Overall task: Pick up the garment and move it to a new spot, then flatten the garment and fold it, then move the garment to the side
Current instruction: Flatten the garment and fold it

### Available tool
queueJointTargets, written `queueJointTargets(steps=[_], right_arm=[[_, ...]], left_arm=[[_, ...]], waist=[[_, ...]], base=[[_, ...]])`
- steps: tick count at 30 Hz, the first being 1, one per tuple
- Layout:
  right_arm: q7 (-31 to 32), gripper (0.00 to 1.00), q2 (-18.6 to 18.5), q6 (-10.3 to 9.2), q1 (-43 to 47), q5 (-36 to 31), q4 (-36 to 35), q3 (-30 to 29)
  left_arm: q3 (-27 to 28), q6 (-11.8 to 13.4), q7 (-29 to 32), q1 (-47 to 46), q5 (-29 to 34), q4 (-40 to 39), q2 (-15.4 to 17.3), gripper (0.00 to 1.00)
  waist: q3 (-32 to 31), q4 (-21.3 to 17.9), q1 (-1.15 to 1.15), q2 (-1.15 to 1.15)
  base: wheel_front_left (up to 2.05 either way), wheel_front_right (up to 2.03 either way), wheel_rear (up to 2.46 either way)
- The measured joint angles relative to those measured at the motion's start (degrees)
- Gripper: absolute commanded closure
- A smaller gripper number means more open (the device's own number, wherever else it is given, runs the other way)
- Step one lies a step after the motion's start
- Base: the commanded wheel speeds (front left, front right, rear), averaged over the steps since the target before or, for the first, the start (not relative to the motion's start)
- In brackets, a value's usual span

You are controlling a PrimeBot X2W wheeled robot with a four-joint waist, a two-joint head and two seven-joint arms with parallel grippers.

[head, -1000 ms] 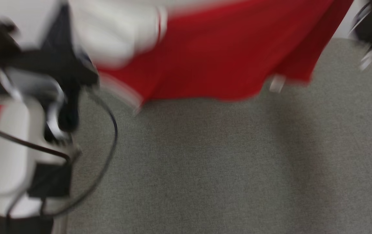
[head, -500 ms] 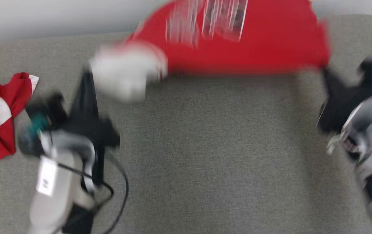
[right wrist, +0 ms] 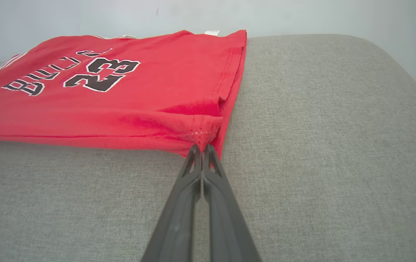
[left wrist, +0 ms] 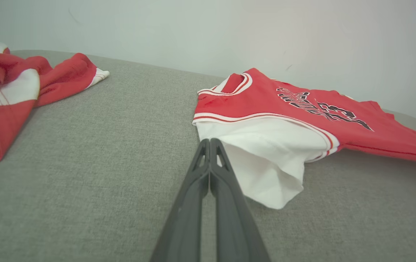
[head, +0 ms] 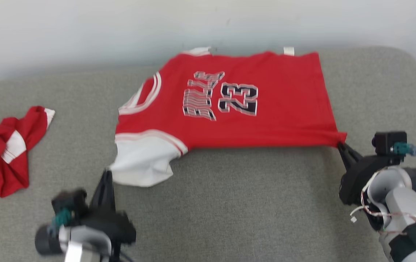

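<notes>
The garment (head: 277, 112) is a red jersey with the number 23 and a white sleeve (head: 142, 160). It lies spread across the far half of the grey padded surface (head: 248, 203). My left gripper (head: 106, 174) is shut, its tips pinching the near edge of the white sleeve (left wrist: 266, 153); the left wrist view shows the left gripper (left wrist: 210, 141) closed there. At the jersey's near right hem corner my right gripper (head: 340, 145) is shut on the red cloth. In the right wrist view the right gripper (right wrist: 201, 146) nips that corner of the garment (right wrist: 120, 91).
A second red and white garment (head: 0, 145) lies crumpled at the far left of the surface, also at the left as the crumpled garment (left wrist: 8, 94). A pale wall (head: 120, 29) rises directly behind the surface. The surface's right end is rounded.
The head camera has swung. The jersey was held up and blurred in motion; now it lies spread on the surface, with both grippers down low at its near edge.
</notes>
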Motion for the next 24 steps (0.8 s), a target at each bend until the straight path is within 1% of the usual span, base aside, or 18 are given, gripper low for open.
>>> queueJointTargets(steps=[5,9,15,22,24], right_arm=[[-0.4,1.00,-0.2,0.18,4.1,0.0,0.7,0.4],[0.0,1.00,-1.4,0.13,8.8,-0.5,1.3,1.1],[2.9,1.00,-2.1,-2.79,15.7,-2.0,0.9,1.3],[5.1,1.00,-2.1,-6.53,21.0,-2.4,-3.6,1.1],[5.2,1.00,-1.7,-7.98,22.7,-2.4,-5.2,0.5]], left_arm=[[-0.2,-0.4,-0.5,7.8,-1.8,-1.3,0.0,1.00],[-0.8,-0.5,-0.7,13.6,-3.0,-2.9,-0.1,1.00],[-1.1,-0.5,-0.7,21.7,-4.2,-6.0,0.0,1.00],[-1.1,-0.4,-0.7,26.6,-5.4,-9.7,0.0,1.00],[-1.1,-0.4,-0.4,27.0,-5.7,-10.3,0.0,1.00]], waist=[[-3.8,0.2,0.00,0.00],[-7.0,0.7,0.00,0.00],[-11.0,2.1,-0.01,-0.01],[-13.9,3.6,0.00,-0.01],[-14.2,3.7,0.00,-0.01]], base=[[0.00,0.00,0.00],[0.00,0.00,0.00],[0.00,0.00,0.00],[0.00,0.00,0.00],[0.00,0.00,0.00]])
